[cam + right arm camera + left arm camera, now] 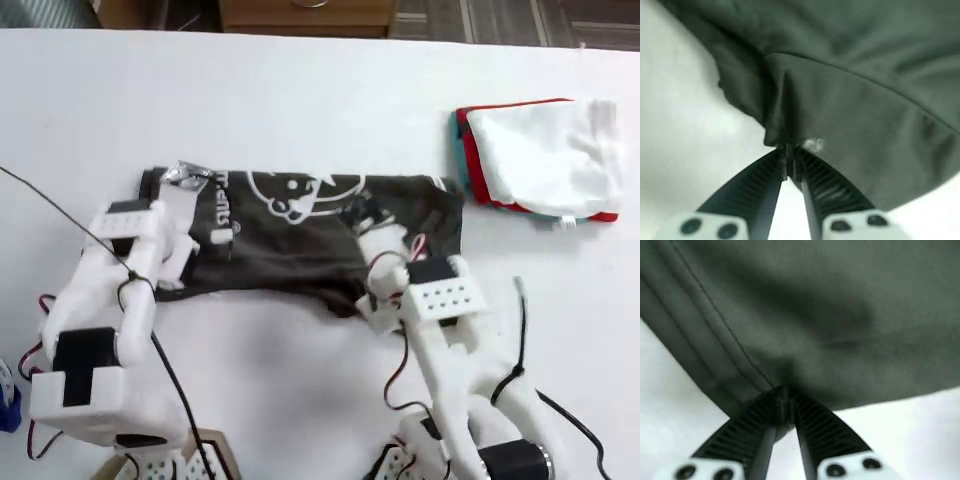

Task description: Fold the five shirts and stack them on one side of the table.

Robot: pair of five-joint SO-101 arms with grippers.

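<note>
While both arms rise from the table's near edge, you have the left gripper and right gripper each pinched tight on the dark shirt lying mid-table. The stack of folded shirts sits toward the far right corner.

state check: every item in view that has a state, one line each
shirt stack, folded, white one on top
dark shirt, laid out wide, print up, apart from shirt stack
left tool, shut on dark shirt hem
right tool, shut on bunched dark shirt edge
</note>
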